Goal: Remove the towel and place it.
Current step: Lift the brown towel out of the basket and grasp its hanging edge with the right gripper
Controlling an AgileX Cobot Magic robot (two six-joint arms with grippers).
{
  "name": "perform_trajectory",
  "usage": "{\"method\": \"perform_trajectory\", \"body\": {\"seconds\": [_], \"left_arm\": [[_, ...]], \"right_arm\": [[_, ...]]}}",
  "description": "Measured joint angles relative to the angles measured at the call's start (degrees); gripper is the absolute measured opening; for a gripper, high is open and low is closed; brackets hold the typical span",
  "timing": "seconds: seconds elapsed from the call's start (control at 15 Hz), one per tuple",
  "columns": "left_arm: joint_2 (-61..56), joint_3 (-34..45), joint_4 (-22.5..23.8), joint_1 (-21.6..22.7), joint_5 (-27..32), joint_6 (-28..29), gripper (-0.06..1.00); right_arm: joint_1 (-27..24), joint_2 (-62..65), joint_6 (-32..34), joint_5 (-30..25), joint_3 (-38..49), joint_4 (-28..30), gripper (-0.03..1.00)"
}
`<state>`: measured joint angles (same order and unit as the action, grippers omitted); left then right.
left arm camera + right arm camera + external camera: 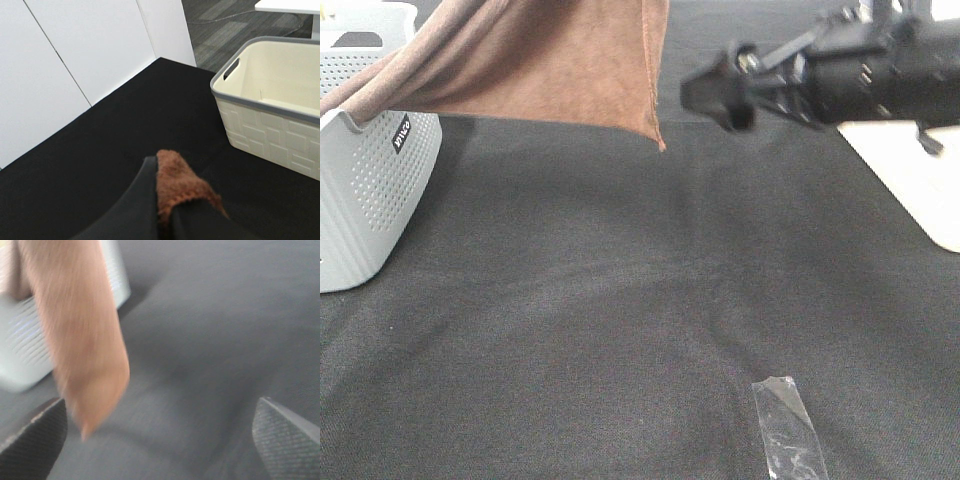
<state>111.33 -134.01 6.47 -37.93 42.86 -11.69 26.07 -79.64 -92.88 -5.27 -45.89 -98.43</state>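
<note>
Left gripper (165,220) was clamped on a fold of the towel (540,60), which hung slack, one end draped over the basket (365,200) rim. Right gripper (160,432) stood apart, empty. Towel judged soft, light, floppy; the free corner looked the best second hold. Basket label (401,133) was unreadable.

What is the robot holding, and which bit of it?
The left gripper pinches the towel by a bunched bit of its hemmed edge. The right gripper is open and holds nothing.
</note>
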Motion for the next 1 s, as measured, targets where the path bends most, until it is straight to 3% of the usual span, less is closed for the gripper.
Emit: {"method": "perform_trajectory", "body": {"seconds": [0.33,0.73,1.0], "left_arm": [[0.29,0.00,-0.06,0.00,-0.86,0.06,0.00],[0.29,0.00,-0.06,0.00,-0.86,0.06,0.00],[0.29,0.00,0.00,0.00,-0.86,0.06,0.00]], "right_arm": [[9.28,-1.83,5.16,2.58,-4.64,-0.69,0.96],[9.28,-12.38,5.33,6.93,-11.57,-0.69,0.96],[9.28,-14.44,5.10,7.33,-11.75,1.15,0.93]]}}
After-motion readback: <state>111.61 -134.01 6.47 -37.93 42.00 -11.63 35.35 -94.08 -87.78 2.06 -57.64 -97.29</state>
